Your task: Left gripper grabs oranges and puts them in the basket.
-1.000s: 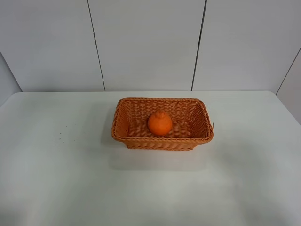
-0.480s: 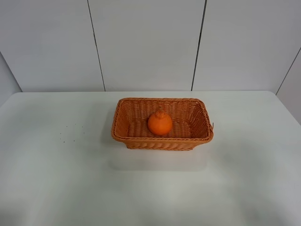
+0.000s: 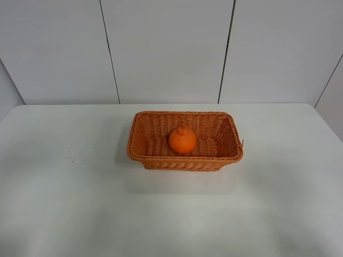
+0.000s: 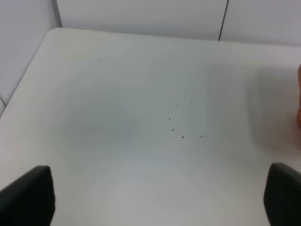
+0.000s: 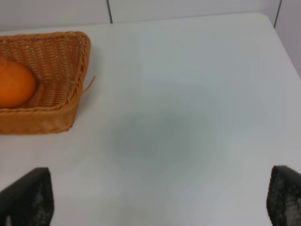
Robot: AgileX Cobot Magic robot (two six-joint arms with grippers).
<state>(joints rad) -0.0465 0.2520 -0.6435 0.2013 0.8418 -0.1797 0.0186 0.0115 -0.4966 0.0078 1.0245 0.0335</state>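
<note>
The orange has not moved: it sits in the basket (image 3: 140,128), away from the spread, empty left end effector (image 4: 155,197). Job looks done.

bright orange fruit (image 3: 182,141), orange-brown woven basket (image 3: 185,161), white table (image 3: 80,203) with dark specks, my black fingertips (image 4: 28,197)

Woven orange-brown wicker basket (image 5: 56,61): cut by right wrist frame edge.
Bright orange fruit (image 5: 14,84): partly cropped there.
Left wrist view: orange blur at edge, unidentifiable.
Table specks (image 4: 182,136): too small to identify.
</note>
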